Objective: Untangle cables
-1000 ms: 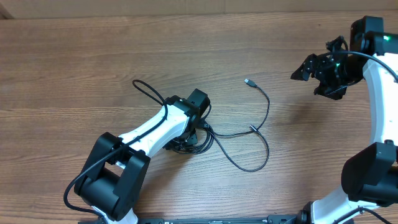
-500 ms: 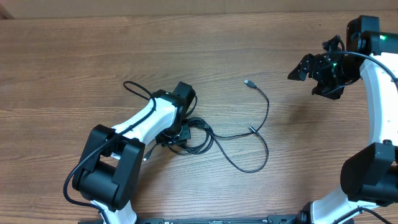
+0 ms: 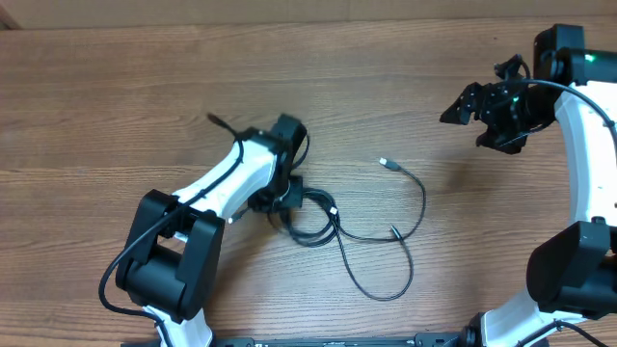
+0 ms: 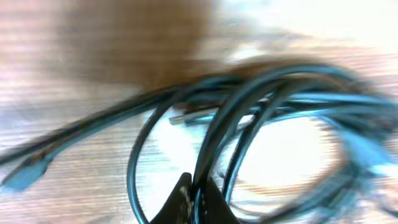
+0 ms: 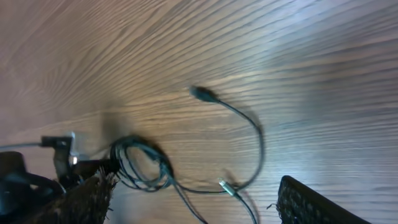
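Most of the untangling is left, I judge. The cables point(image 3: 313, 224) lie on the counter point(image 3: 116, 87) just below the middle of the overhead frame. They form a tight knot of loops beside the left arm point(image 3: 231, 178). One strand sweeps right and up to a small plug point(image 3: 386, 162), and another loops toward the lower middle. In the blurred left wrist view, the left jaws look clenched on a strand of the coil point(image 4: 227, 115). The right jaws, at the upper right, hang released, well apart from the cables. Only the long strand is spread out; the coil itself is not yet separated.
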Controlling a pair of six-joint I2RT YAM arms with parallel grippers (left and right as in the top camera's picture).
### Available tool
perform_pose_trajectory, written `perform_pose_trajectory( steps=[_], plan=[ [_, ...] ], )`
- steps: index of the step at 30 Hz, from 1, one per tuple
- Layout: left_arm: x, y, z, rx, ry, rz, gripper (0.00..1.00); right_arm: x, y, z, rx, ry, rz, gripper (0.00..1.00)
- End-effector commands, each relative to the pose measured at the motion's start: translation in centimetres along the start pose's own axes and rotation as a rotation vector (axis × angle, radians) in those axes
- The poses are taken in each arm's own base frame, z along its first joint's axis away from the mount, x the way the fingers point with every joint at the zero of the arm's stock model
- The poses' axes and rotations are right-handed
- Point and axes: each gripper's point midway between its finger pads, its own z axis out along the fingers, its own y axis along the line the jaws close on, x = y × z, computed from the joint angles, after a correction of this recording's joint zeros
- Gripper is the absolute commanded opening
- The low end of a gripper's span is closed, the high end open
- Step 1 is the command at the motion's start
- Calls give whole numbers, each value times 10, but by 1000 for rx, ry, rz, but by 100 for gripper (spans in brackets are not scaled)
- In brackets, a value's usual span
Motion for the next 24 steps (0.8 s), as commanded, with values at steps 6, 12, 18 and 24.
perform_pose_trajectory(
  steps=[6,12,18,24],
  plan=[
    [-65,-65,-159,269,-347,112,4,28,67,8,-64,32,-191,84],
    [-69,-74,-236,320,-474,132,4,43,110,23,-125,45,-321,83],
    [-68,-82,-281,375,-553,148,4,44,141,24,-241,28,-375,76],
    [-69,-85,-300,401,-592,135,4,51,162,25,-312,35,-425,76]
  ],
)
